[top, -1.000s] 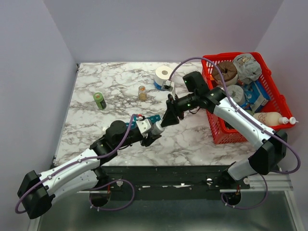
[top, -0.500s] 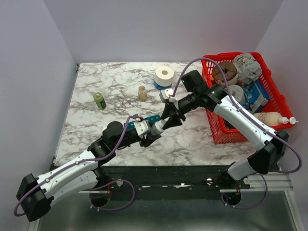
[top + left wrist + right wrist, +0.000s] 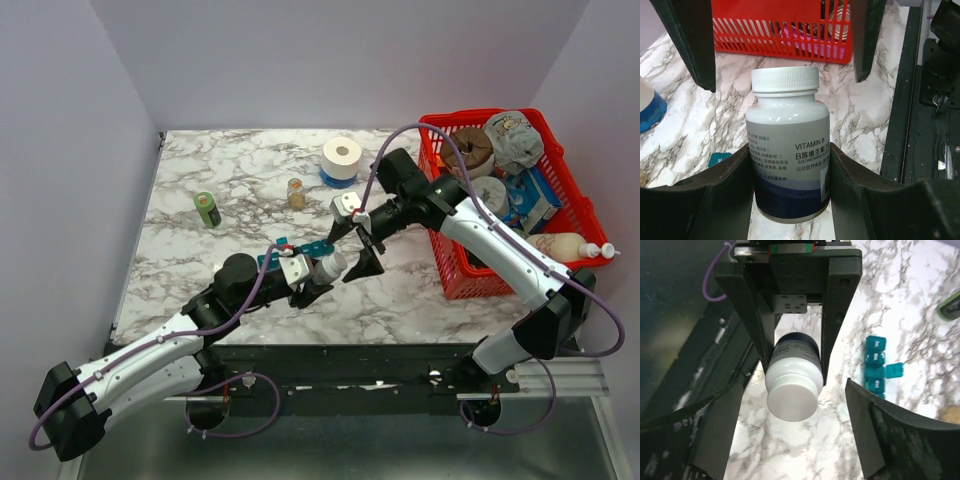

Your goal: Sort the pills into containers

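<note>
White-veined marble table (image 3: pixel 250 170), seen from above the rig. Left gripper (image 3: pixel 790 149) is clamped on a white-capped bottle (image 3: pixel 787 135) labelled "VITAMIN B", one black finger (image 3: pixel 720 200) pressed to each side of its lower body. The bottle is held off the tabletop with its cap (image 3: pixel 792 399) pointing toward the right arm. Right gripper (image 3: pixel 792 390) is spread wide, one finger on either side of the cap and apart from it, grasping nothing.

The containers, a teal pill organizer (image 3: pixel 874 365), lie flat on the marble just beyond the left gripper, on the far side of the bottle. One compartment lid (image 3: pixel 895 370) is flipped out to the side. What the compartments hold cannot be made out.

Farther back on the table stand a small amber jar (image 3: pixel 296 192), a green can (image 3: pixel 208 210) and a white roll (image 3: pixel 341 156) on a blue base, well apart from both grippers. A red mesh basket (image 3: pixel 455 270) filled with assorted items sits at the right edge.
</note>
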### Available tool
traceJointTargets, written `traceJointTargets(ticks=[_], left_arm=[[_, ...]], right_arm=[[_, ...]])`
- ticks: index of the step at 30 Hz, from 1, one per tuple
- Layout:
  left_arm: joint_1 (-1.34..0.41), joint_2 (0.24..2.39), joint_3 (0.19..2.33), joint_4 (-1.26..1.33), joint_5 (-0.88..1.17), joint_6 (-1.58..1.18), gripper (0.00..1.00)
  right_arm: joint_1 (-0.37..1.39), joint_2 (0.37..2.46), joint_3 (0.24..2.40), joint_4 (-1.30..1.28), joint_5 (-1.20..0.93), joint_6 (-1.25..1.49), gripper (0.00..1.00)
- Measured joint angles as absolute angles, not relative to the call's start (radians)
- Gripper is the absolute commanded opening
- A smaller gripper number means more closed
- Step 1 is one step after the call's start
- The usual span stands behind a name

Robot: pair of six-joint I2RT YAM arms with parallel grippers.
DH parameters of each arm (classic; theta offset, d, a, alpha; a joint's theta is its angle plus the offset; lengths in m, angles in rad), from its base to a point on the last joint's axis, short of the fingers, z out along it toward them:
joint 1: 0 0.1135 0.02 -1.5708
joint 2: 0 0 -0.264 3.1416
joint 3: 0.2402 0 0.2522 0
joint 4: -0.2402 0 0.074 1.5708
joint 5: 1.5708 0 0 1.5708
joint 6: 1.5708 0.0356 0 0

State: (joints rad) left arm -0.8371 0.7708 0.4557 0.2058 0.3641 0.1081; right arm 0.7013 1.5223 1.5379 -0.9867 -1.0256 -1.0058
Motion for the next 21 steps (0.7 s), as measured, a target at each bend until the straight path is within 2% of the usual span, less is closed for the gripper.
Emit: traceJointTargets(ticks=[8, 17, 20, 21], left_arm=[[-0.837, 0.770, 0.444, 0.207, 0.363, 0.104, 0.00], [-0.837, 0.770, 0.444, 0.207, 0.344, 0.093, 0.00], [-0.837, 0.770, 0.444, 0.207, 0.335, 0.089, 0.00], [-0.837, 0.772, 0.444, 0.207, 0.331, 0.089, 0.00]], right_arm=[[0.700, 1.485, 1.516, -0.902, -0.973, -0.653, 1.00], [0.700, 1.429, 1.384, -0.751, -0.897, -0.292, 0.97], [0.700, 1.437, 1.364, -0.741, -0.878, -0.234, 0.91], [0.700, 1.440, 1.362, -0.735, -0.878, -0.220, 0.84]])
